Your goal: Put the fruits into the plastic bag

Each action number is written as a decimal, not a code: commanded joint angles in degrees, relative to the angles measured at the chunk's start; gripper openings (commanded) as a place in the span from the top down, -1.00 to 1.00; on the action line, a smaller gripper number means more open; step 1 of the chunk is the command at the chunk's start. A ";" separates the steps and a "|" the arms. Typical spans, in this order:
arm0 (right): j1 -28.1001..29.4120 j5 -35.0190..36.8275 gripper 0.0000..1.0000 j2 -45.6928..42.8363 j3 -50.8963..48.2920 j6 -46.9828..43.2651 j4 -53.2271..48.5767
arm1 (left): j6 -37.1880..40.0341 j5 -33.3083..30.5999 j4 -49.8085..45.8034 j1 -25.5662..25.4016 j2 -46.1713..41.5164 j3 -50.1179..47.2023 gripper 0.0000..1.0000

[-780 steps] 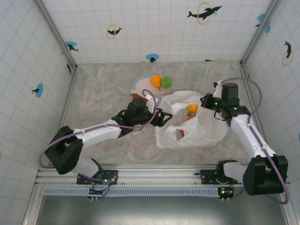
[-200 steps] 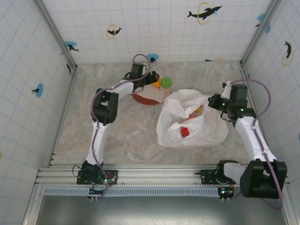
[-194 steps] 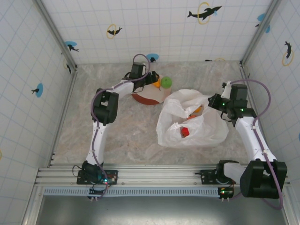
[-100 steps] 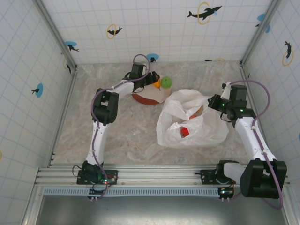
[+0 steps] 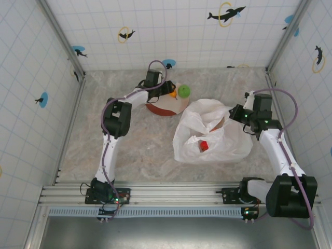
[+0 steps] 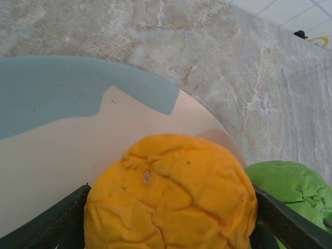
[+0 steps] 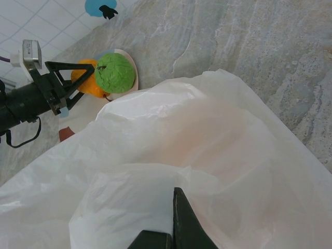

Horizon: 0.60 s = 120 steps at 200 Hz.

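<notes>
On the far plate (image 5: 155,109), the left gripper (image 5: 168,93) is closing on the orange (image 6: 171,197) from both sides, with the green apple (image 5: 183,92) just beside it. Right of the plate, the plastic bag (image 5: 228,142) holds a red fruit (image 5: 204,146); the right gripper (image 5: 235,113) pinches its far rim.

Place: a lab test cell enclosing me.
Walls: white grid panels (image 5: 181,41) with dolphin stickers (image 5: 226,14).
Surface: marble-patterned table (image 5: 135,148).
Front: metal mounting rail (image 5: 176,194) beneath me.

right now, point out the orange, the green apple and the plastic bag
orange (image 6: 171,197), left wrist view, middle of its skin
green apple (image 7: 116,73), right wrist view, its middle
plastic bag (image 5: 233,145), top view, bare film near its right side
</notes>
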 commanded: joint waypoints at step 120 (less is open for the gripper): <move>0.47 -0.27 1.00 -0.94 -0.67 0.49 1.68 | 1.33 -4.92 6.00 0.09 -22.42 -19.39 0.04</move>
